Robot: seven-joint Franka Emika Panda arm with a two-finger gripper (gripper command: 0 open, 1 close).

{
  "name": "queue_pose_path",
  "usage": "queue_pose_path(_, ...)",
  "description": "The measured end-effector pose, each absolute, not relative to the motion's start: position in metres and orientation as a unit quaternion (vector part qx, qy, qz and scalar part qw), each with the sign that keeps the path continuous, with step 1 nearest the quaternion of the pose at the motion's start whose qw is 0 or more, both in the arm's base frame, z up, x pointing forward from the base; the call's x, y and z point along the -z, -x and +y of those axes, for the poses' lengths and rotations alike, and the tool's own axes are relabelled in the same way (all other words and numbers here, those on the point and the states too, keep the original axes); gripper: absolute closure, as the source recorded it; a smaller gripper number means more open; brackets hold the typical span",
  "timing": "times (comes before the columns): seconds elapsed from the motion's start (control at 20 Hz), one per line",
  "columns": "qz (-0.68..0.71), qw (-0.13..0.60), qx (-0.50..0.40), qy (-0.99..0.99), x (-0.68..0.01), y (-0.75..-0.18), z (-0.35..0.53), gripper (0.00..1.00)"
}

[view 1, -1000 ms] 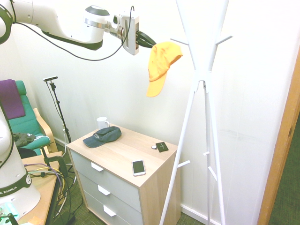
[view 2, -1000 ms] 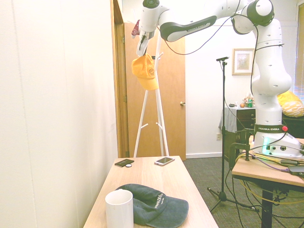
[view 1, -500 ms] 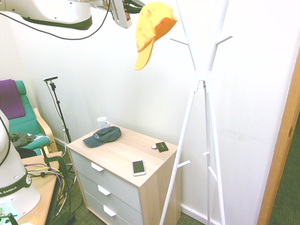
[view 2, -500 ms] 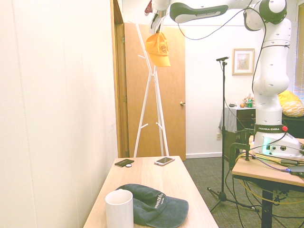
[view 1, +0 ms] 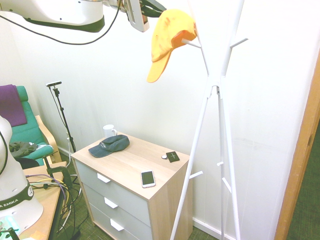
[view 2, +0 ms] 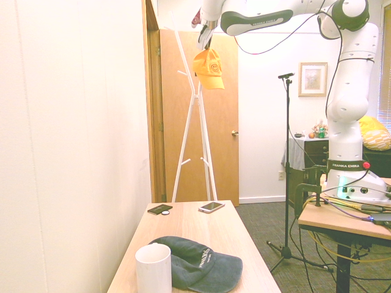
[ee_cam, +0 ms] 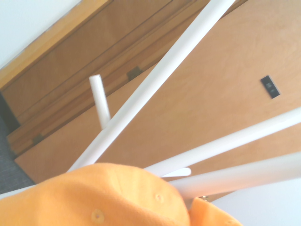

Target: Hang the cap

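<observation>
The yellow-orange cap [view 1: 169,37] hangs high in the air with its brim pointing down, and its crown is against an upper peg [view 1: 194,44] of the white coat rack [view 1: 214,90]. My gripper [view 1: 152,7] is shut on the top of the cap at the picture's upper edge. From the other side the cap [view 2: 209,61] dangles under the gripper [view 2: 204,40], right beside the rack [view 2: 195,110]. The wrist view shows the cap's orange crown [ee_cam: 103,197] close under the rack's white poles [ee_cam: 155,84]. Whether the cap rests on the peg cannot be told.
A wooden dresser [view 1: 131,162] stands below, carrying a dark navy cap [view 1: 110,145], a white mug [view 1: 109,131], a phone [view 1: 147,178] and a small black item [view 1: 172,156]. A wooden door [view 2: 208,122] is behind the rack. A green armchair [view 1: 27,130] stands at the left.
The gripper carried the cap upward and toward the rack, then slightly down. The cap's crown now meets the upper peg, slightly lower than half a second ago.
</observation>
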State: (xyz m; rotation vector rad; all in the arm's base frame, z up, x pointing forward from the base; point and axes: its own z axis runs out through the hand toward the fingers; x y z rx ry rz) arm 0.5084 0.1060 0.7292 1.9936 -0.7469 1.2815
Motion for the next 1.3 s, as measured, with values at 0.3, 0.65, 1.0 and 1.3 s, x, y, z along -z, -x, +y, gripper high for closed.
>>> queue_pose_path(0.3,-0.281,0.315,-0.47,-0.776,-0.677,-0.517,0.11,0.0)
queue_pose_path(0.65,-0.281,0.319,-0.468,-0.775,-0.648,-0.52,0.106,0.0)
queue_pose_path(1.0,-0.282,0.314,-0.473,-0.774,-0.648,-0.521,0.106,0.0)
queue_pose_path(1.3,-0.293,0.251,-0.437,-0.812,-0.634,-0.525,0.121,0.0)
